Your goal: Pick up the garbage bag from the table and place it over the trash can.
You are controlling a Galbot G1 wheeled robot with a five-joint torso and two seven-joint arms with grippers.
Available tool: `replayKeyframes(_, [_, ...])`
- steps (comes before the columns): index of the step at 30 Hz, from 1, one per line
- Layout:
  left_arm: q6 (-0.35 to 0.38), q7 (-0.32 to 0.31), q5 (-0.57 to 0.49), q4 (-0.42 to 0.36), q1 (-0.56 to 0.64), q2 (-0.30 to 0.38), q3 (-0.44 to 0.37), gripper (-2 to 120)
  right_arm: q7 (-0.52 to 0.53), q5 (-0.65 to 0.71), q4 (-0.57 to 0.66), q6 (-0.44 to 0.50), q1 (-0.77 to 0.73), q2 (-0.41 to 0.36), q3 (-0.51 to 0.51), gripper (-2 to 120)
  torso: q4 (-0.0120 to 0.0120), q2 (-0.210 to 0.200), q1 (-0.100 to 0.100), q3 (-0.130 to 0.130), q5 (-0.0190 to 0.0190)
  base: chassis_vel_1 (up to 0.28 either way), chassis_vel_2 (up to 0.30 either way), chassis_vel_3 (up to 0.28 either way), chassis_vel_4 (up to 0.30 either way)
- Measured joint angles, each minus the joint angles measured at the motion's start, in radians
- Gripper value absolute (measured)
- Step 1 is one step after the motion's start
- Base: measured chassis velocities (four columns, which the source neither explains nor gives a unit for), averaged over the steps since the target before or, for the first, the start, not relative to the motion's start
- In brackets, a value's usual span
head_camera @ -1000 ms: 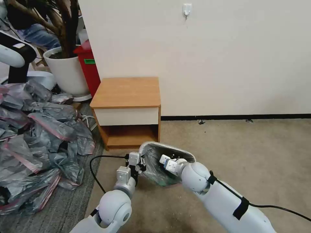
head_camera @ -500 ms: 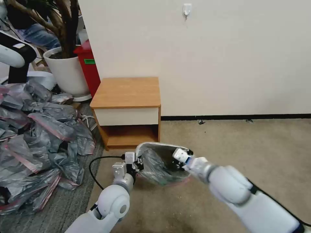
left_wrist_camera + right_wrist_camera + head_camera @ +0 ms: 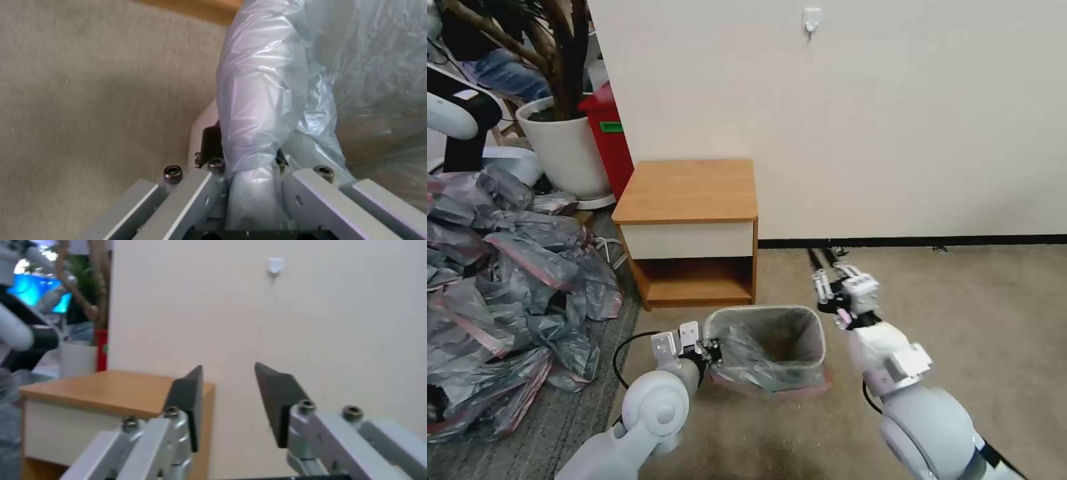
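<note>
Just in front of the small light-brown wooden table [image 3: 688, 190], the cream plastic trash can [image 3: 817, 331] wears the thin grey garbage bag [image 3: 754, 363]. Beside the can, the left gripper [image 3: 712, 350] pinches the bag's edge. Up to the right of the can, the right gripper [image 3: 835, 277] is partly open, holding nothing.

Crinkled glossy plastic garbage bag [image 3: 747, 370], matt wooden table [image 3: 690, 190], seemingly rough carpet [image 3: 947, 300]

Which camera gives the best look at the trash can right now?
The head view: the whole trash can stands on the carpet before the table, lined with the garbage bag. The left wrist view shows bag-wrapped rim between the left gripper fingers. The right wrist view faces the table and wall instead.
</note>
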Motion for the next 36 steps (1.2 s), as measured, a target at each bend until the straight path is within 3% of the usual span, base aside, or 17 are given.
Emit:
replayKeyframes(4, [0.002, -0.018, -0.032, 0.023, -0.005, -0.015, 0.001, 2, 0.003, -0.011, 0.007, 0.005, -0.034, 0.051, 0.017, 57, 0.0000, 0.000, 0.000, 0.000, -0.0001, 0.000, 0.000, 0.000, 0.000])
replayKeyframes(7, [0.002, -0.022, -0.034, 0.027, -0.004, -0.017, 0.000, 2, 0.003, -0.020, 0.009, 0.006, -0.044, 0.065, 0.021, 65, 0.0000, 0.000, 0.000, 0.000, 0.0000, 0.000, 0.000, 0.000, 0.000])
replayKeyframes(16, [0.003, -0.022, -0.032, 0.016, 0.011, -0.012, -0.008, 35, -0.002, -0.032, 0.012, 0.009, -0.068, 0.084, 0.039, 97, 0.0001, 0.000, 0.000, 0.000, 0.0000, 0.000, 0.000, 0.000, 0.000])
replayKeyframes(26, [0.017, -0.012, -0.026, -0.024, 0.032, 0.010, -0.035, 69, -0.004, -0.033, 0.011, 0.014, -0.075, 0.082, 0.053, 113, 0.0001, 0.000, 0.000, 0.000, 0.0000, 0.000, 0.000, 0.000, 0.000])
replayKeyframes(31, [0.024, 0.031, -0.013, -0.074, 0.057, 0.043, -0.071, 85, -0.009, -0.020, 0.011, 0.018, -0.082, 0.086, 0.061, 114, 0.0001, 0.000, 0.000, 0.000, -0.0001, 0.000, 0.000, 0.000, 0.000])
replayKeyframes(33, [-0.001, 0.115, 0.055, -0.109, 0.081, 0.067, -0.101, 96, -0.028, 0.035, 0.017, 0.022, -0.088, 0.091, 0.080, 114, 0.0001, 0.000, 0.000, 0.000, -0.0001, 0.000, 0.000, 0.000, 0.000])
replayKeyframes(34, [-0.035, 0.169, 0.115, -0.121, 0.094, 0.079, -0.117, 98, -0.032, 0.051, 0.020, 0.019, -0.093, 0.094, 0.092, 113, 0.0001, 0.000, 0.000, 0.000, -0.0001, 0.000, 0.000, 0.000, 0.000])
replayKeyframes(35, [-0.035, 0.169, 0.115, -0.121, 0.094, 0.079, -0.117, 98, -0.032, 0.051, 0.020, 0.019, -0.093, 0.094, 0.092, 113, 0.0001, 0.000, 0.000, 0.000, -0.0001, 0.000, 0.000, 0.000, 0.000])
replayKeyframes(36, [-0.082, 0.236, 0.197, -0.133, 0.114, 0.090, -0.142, 99, -0.036, 0.060, 0.023, 0.016, -0.099, 0.098, 0.110, 111, 0.0001, 0.000, 0.000, 0.000, 0.0000, 0.000, 0.000, 0.000, 0.000])
